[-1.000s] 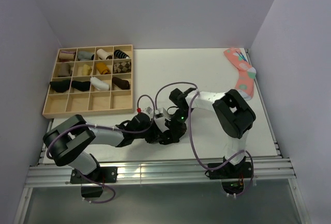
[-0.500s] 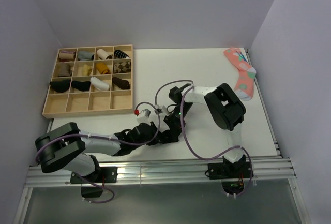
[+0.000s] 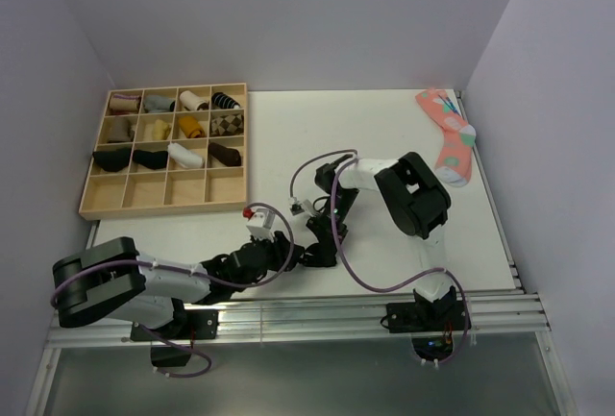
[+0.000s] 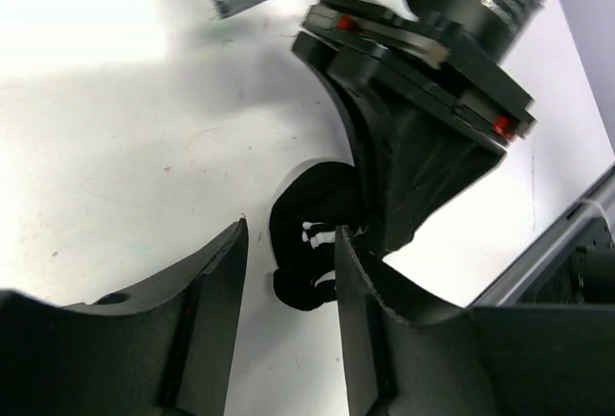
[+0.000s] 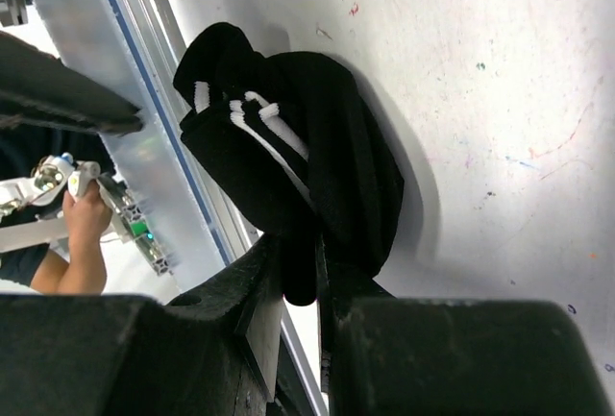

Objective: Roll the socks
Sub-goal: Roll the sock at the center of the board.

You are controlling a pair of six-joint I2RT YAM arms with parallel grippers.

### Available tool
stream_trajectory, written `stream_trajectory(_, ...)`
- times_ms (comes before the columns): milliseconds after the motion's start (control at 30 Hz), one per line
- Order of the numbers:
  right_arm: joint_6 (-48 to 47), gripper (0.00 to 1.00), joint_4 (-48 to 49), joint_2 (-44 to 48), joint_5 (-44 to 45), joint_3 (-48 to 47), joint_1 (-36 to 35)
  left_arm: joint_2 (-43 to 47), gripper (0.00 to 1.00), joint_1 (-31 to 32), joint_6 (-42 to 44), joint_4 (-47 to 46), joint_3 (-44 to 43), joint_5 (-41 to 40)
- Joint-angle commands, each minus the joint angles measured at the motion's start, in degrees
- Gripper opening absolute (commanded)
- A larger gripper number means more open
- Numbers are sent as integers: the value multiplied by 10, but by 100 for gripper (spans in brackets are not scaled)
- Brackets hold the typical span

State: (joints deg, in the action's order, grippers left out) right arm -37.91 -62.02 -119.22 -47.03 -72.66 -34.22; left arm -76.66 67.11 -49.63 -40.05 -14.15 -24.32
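Right wrist view: right gripper [image 5: 300, 281] clamps rolled black socks [image 5: 288, 147] near table [image 5: 500, 70] edge, 6 o'clock. Left gripper [image 4: 288, 272] jaws apart, empty, bundle just beyond. Advice: hold pinch firm, tuck loose end squarely.

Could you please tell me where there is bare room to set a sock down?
Bare table lies between the wooden tray and the pink sock. The tray's nearest row is empty too. The near edge is crowded: the left hand and right hand meet at the black socks.
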Motion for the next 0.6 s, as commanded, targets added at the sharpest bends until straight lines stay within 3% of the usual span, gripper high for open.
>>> stream_trajectory(0,-10,19,8,-24,80,-5,3,2,47,4,89,-120,13,32)
stream_trajectory(267,1,20,-1,-37,86,-22,3,-72,50,-4,133,-197,4,169)
stream_trajectory(567,3,20,-6,-44,89,-33,3,-125,50,-10,136,-183,-18,172)
